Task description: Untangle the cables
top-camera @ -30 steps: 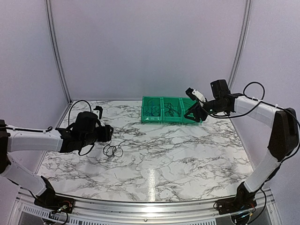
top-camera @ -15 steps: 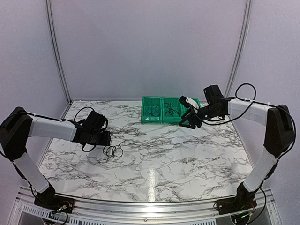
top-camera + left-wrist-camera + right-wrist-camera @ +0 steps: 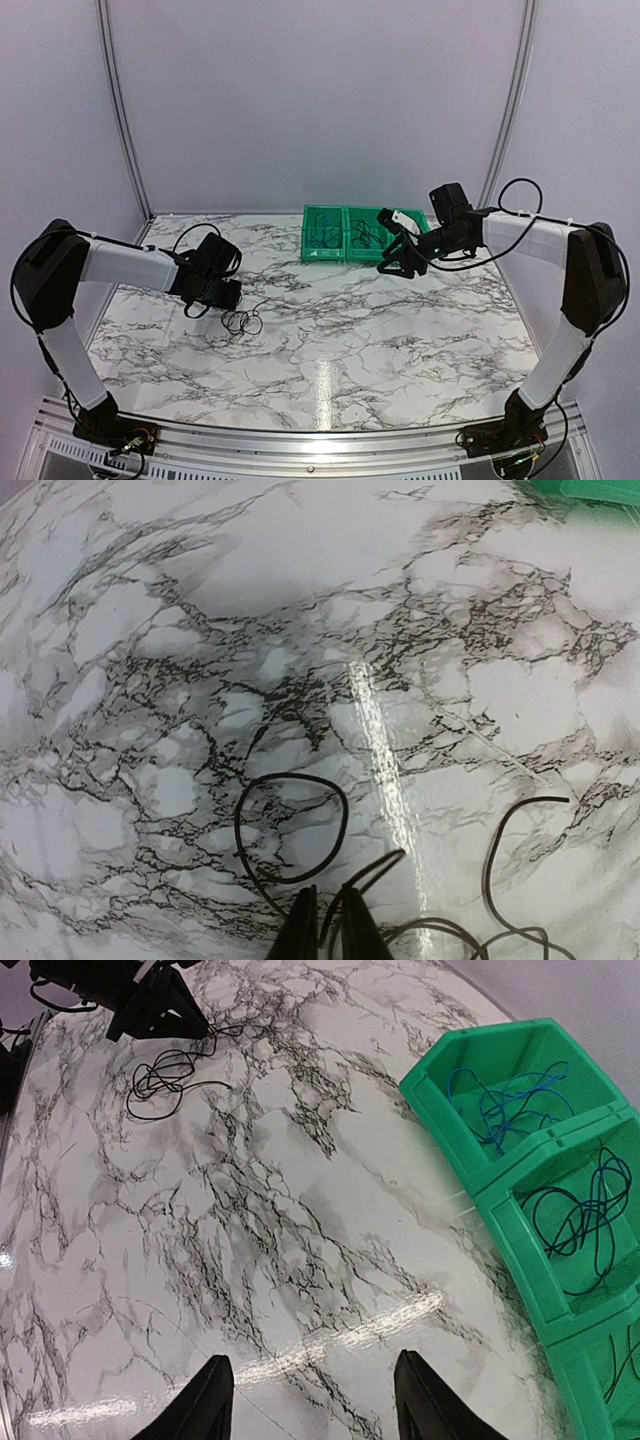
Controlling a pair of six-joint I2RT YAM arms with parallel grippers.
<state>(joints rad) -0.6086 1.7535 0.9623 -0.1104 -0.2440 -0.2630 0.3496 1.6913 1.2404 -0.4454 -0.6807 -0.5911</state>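
**Q:** What is on the left?

**A:** My left gripper (image 3: 228, 293) sits low on the glossy, marble-patterned table (image 3: 400, 340). Its tips are nearly together and a strand runs between them, but I cannot tell if it is held. The cables (image 3: 242, 321), thin dark loops, lie uncovered at those tips.

**Q:** And rightward?

**A:** Green plastic bins (image 3: 345, 235) stand at the far edge, holding blue and dark wires (image 3: 585, 1210). My right gripper (image 3: 315, 1400) hovers near them, fingers partly open and holding nothing. It partly hides the rightmost bin from above.
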